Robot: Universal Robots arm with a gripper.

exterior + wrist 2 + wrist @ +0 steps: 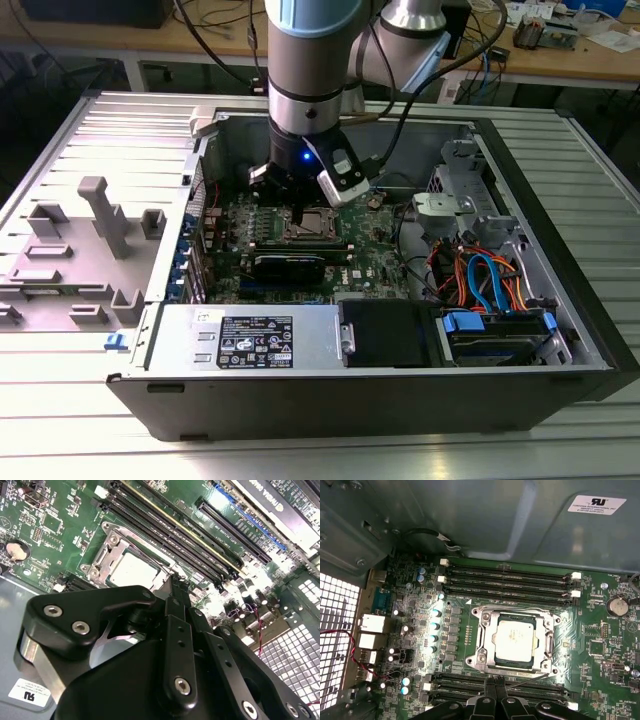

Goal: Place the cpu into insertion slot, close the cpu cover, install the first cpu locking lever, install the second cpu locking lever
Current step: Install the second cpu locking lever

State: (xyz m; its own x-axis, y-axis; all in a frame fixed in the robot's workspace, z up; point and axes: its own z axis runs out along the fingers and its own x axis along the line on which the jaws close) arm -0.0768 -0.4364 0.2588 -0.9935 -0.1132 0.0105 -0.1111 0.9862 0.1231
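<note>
The cpu lies flat in the insertion slot on the green motherboard, its silver-grey top showing through the window of the cpu cover, which is folded down over it. In the second wrist view the cpu sits just beyond my black fingers. My gripper is shut, its tips together at the socket's edge. A thin metal locking lever runs along that edge from the fingertips. In the exterior view my gripper hangs low over the socket inside the open computer case.
Long black memory slots flank the socket on both sides. A coin battery lies beside it. A black card, the power supply and orange and blue cables crowd the case. Grey fixtures stand at the exterior view's left.
</note>
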